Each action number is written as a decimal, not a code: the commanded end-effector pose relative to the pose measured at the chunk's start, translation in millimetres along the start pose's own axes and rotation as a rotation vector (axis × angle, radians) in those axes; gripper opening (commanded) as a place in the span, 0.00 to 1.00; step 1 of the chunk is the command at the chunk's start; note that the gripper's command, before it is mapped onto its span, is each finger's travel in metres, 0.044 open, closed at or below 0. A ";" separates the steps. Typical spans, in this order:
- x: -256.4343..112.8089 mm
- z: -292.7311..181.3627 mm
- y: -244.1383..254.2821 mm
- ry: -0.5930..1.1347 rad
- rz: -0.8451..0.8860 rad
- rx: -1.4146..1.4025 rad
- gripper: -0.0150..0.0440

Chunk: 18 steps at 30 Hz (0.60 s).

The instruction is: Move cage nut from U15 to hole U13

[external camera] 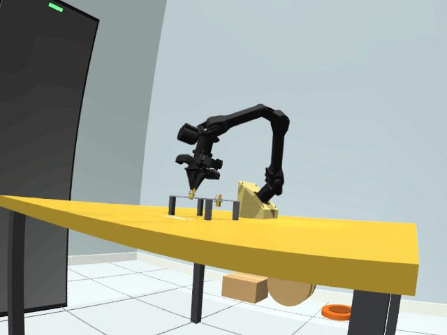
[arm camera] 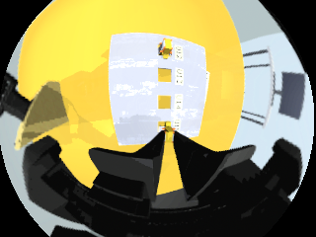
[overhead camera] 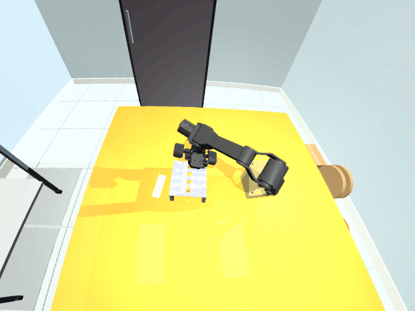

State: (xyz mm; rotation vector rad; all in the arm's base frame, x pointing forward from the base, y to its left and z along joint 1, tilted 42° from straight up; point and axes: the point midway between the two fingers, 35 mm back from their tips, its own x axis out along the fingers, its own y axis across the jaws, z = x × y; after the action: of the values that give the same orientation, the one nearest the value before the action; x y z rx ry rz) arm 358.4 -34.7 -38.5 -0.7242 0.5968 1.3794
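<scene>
While two cage nuts sit along the rail plate (overhead camera: 196, 184) (external camera: 223, 199) (arm camera: 133, 74), with two open holes between them, the one tool (overhead camera: 198, 159) (external camera: 193, 190) (arm camera: 169, 132), nearly closed, pinches the nearer cage nut (external camera: 191, 195) (arm camera: 169, 130) at the plate's end hole, above the tabletop (overhead camera: 201, 261) (external camera: 288, 238) (arm camera: 89, 64).

Top looks steeply down, exterior sideways from afar, wrist closely; all share the plate (overhead camera: 198, 184) (external camera: 225, 199) (arm camera: 133, 89)

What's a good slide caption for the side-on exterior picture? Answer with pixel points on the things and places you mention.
Black robot hand (external camera: 193, 190) gripping a small nut (external camera: 191, 195) at a raised plate (external camera: 185, 197).
</scene>
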 end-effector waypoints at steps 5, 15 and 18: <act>-0.4 -0.5 -0.1 0.002 0.008 -0.003 0.31; -0.8 -0.5 -0.4 0.002 0.013 -0.003 0.31; -1.2 -0.5 -0.7 0.002 0.017 -0.004 0.31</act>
State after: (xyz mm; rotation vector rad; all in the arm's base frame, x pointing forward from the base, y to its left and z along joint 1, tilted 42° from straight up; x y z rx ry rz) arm 359.0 -35.4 -37.6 -0.7215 0.6017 1.3902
